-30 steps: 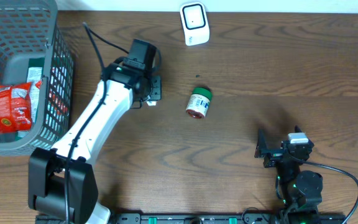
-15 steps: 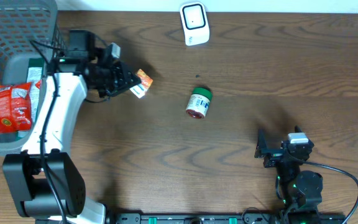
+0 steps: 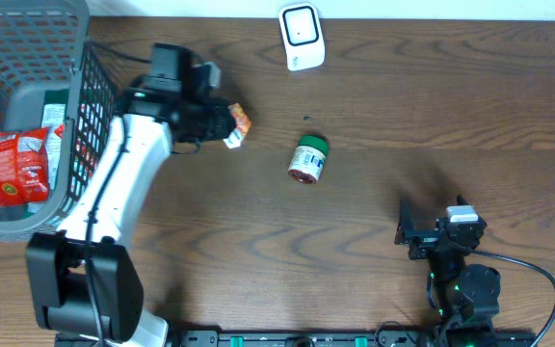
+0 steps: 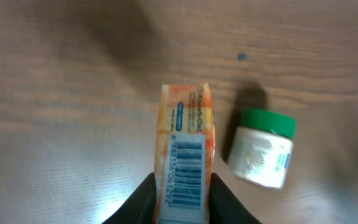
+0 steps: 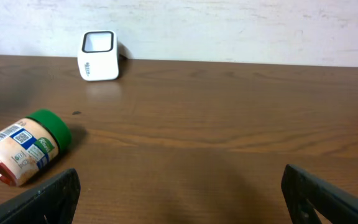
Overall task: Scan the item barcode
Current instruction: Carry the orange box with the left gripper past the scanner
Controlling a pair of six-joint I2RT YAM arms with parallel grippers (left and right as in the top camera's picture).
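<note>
Soft even light — blurry left-wrist close-up

The left arm [image 3: 135, 159] has a long, rounded white shell with a thin black cable [image 3: 101, 204] along it and a boxy black base [image 3: 77, 289] at one end. At the other end are a black wrist block and the dark left gripper [image 3: 229, 125], whose fingers [image 4: 138, 202] are smooth and matte black. The right arm [image 3: 456, 265] is small and almost all black, with a pale grey block [image 3: 462, 217] on top, tiny green lights [image 3: 466, 287], a black lead [image 3: 553, 278] looping off its side, and a right gripper [image 5: 180, 180] with blocky dark fingers [image 5: 48, 199].
</note>
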